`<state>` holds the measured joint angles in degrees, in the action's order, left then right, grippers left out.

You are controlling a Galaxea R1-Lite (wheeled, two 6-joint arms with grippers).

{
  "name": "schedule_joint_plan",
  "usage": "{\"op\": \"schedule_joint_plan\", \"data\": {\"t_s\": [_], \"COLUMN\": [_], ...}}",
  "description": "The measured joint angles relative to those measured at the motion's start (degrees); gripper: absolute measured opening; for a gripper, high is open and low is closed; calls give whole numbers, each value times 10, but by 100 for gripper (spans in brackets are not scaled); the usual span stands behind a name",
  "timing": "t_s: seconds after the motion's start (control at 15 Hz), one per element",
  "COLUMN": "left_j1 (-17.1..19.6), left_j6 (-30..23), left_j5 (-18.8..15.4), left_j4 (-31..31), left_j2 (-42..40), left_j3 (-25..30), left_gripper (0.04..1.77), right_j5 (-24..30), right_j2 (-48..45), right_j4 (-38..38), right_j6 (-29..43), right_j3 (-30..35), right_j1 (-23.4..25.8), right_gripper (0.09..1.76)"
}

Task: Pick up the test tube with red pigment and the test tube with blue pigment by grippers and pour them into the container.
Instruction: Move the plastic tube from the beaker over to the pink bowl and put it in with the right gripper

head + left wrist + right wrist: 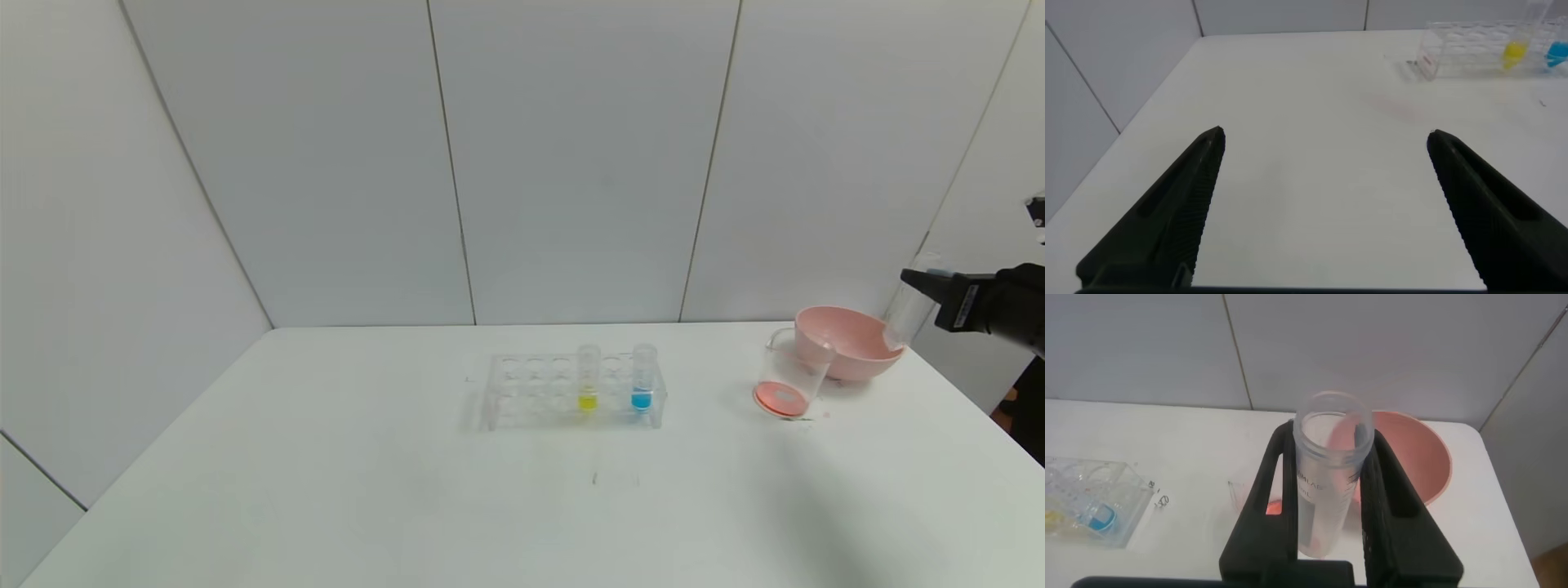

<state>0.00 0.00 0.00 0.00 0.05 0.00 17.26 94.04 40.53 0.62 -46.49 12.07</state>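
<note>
My right gripper [913, 282] is at the table's far right, shut on a clear test tube [904, 317] that hangs tilted over the pink bowl's rim. In the right wrist view this tube [1327, 482] sits between the black fingers [1270, 482], mouth outward, and looks nearly empty with a faint red trace. The container [788, 377], a clear beaker just left of the bowl, holds orange-red liquid at its bottom. The test tube with blue pigment [642, 384] stands upright in the rack. My left gripper [1326, 136] is open over bare table and holds nothing.
The clear tube rack [522, 392] stands mid-table, with a yellow-liquid tube [588, 384] left of the blue one. The pink bowl [857, 359] sits at the back right near the table's edge. White wall panels stand close behind the table.
</note>
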Motion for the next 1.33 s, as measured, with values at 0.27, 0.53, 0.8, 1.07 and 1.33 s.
{"op": "schedule_joint_plan", "data": {"t_s": [0.27, 0.53, 0.8, 1.07, 1.33], "left_j1": [0, 0, 0, 0, 0], "left_j6": [0, 0, 0, 0, 0], "left_j5": [0, 0, 0, 0, 0], "left_j4": [0, 0, 0, 0, 0], "left_j2": [0, 0, 0, 0, 0], "left_j3": [0, 0, 0, 0, 0], "left_gripper": [176, 176, 176, 176, 176], "right_j5": [0, -2, -4, -5, -4], "right_j2": [14, 87, 198, 297, 345], "right_j4": [2, 7, 26, 32, 29], "right_j6": [-2, -22, -26, -27, -28], "right_j3": [-11, -76, -176, -256, -301], "right_j1": [11, 23, 33, 37, 38], "right_gripper": [50, 50, 50, 50, 50]}}
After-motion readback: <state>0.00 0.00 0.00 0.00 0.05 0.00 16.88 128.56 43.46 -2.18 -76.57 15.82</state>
